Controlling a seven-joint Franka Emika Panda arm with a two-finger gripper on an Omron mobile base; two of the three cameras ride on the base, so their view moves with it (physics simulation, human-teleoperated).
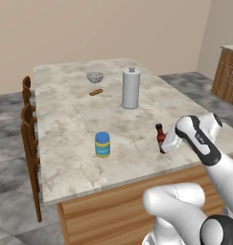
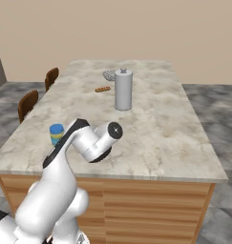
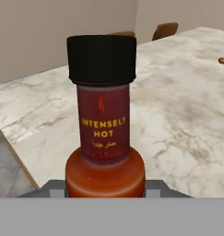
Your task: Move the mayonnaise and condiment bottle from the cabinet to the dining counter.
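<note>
Marbled beige worktop (image 1: 70,143) is under everything: nearest, the end effector (image 1: 164,145) is gripping the slightly tilted condiment bottle (image 1: 160,137) by the front edge; the mayonnaise (image 1: 102,144) is standing well apart, with a tall grey cylinder (image 1: 130,88) sitting farther back.

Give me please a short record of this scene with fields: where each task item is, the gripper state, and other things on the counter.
mayonnaise: upright on the dining counter, near the front edge
condiment bottle: held slightly tilted just above the same counter, right of the mayonnaise, label reads "Intensely Hot"
gripper: at the condiment bottle, bottle fills the hand view; the fingers clamp it
other things: tall grey cylinder with knob top, small grey bowl, small brown stick-shaped item
chairs: wooden, along the left side
</note>
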